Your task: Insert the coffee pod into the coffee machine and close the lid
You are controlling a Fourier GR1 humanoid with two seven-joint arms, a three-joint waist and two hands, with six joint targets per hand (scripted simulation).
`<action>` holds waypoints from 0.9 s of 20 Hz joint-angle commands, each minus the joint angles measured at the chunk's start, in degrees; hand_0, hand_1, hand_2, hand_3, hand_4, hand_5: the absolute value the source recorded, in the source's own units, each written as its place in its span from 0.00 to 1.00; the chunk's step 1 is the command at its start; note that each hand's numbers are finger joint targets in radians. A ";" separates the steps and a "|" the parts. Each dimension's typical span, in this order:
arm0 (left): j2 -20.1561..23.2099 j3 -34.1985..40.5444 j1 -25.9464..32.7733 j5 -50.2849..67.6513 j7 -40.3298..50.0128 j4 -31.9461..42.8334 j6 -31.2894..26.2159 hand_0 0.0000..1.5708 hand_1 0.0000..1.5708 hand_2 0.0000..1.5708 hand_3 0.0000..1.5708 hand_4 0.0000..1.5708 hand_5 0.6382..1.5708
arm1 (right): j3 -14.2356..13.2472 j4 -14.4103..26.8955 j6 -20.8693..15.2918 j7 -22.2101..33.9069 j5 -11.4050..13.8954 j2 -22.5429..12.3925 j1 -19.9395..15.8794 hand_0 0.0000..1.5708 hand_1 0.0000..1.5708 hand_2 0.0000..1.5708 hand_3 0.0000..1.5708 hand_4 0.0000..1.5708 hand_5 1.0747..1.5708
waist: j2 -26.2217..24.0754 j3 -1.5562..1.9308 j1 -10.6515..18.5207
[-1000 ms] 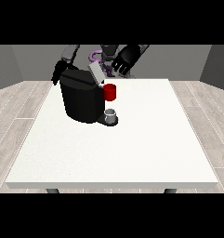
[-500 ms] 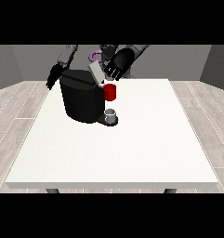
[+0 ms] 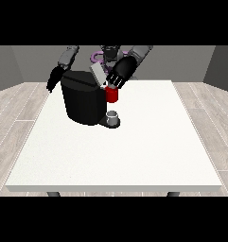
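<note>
Nearest us we see the white bench (image 3: 134, 156), its front half bare, on dark legs over a pale plank floor (image 3: 16, 118).

Further back, left of the bench's centre, stands the black coffee machine (image 3: 84, 101). A small grey cup (image 3: 113, 116) sits on its base at the front right corner. Just above the cup we see a red part (image 3: 112, 95) on the machine's front, right side. The lid (image 3: 98, 74) is a pale grey flap, tilted up and back from the machine's top, so it stands open.

The robot hand at the view's right (image 3: 120, 73) hangs right at the lid and over the red part, fingers pointing down toward the machine's top opening. It touches or nearly touches the lid edge; we cannot tell which. Whether the fingers are pinching something we cannot tell, but light gaps show between them.

Coffee pod: we cannot make it out separately. It may be under that robot hand or in the opening, hidden either way.

The robot hand at the view's left (image 3: 55, 78) is just beside the machine's upper left edge, hanging downward, at the bench's back edge. Its finger state we cannot tell either.

Farthest back we see the robot's torso (image 3: 110, 51) behind the machine, both arms reaching forward, against a grey wall (image 3: 21, 61).
</note>
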 commanded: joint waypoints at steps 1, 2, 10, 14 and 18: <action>-2.38 -0.93 -0.03 -0.80 0.55 0.52 1.18 0.79 0.79 0.82 0.78 0.27 1.00 | 0.21 0.52 -1.41 0.96 1.04 0.41 -1.40 0.00 0.00 0.00 0.00 0.00 1.00 | 0.16 0.00 0.44; -0.84 -0.08 -1.17 -0.54 1.03 1.06 0.31 0.77 0.77 0.80 0.78 0.27 1.00 | 0.20 0.80 0.20 -0.61 -0.14 0.43 -0.95 0.00 0.00 0.00 0.00 0.02 1.00 | 0.97 0.00 -0.02; -2.11 -0.58 -0.65 -0.87 0.44 0.86 0.52 0.74 0.74 0.79 0.76 0.26 1.00 | -2.24 2.58 0.27 -1.71 -1.27 -1.00 -0.31 0.00 0.00 0.00 0.00 0.00 1.00 | 0.29 0.01 0.80; 0.30 0.82 -0.04 -1.13 -2.39 2.38 3.41 0.78 0.78 0.81 0.77 0.25 1.00 | 0.32 -1.18 0.12 1.07 -0.01 0.06 -0.61 0.00 0.00 0.00 0.00 0.00 1.00 | 1.60 -0.03 -1.33; 0.96 0.82 -4.16 -1.30 -0.96 1.66 1.88 0.77 0.77 0.79 0.76 0.22 1.00 | -0.58 1.12 0.88 -1.72 0.24 -1.71 -2.56 0.00 0.00 0.00 0.00 0.00 1.00 | 3.29 0.00 -1.46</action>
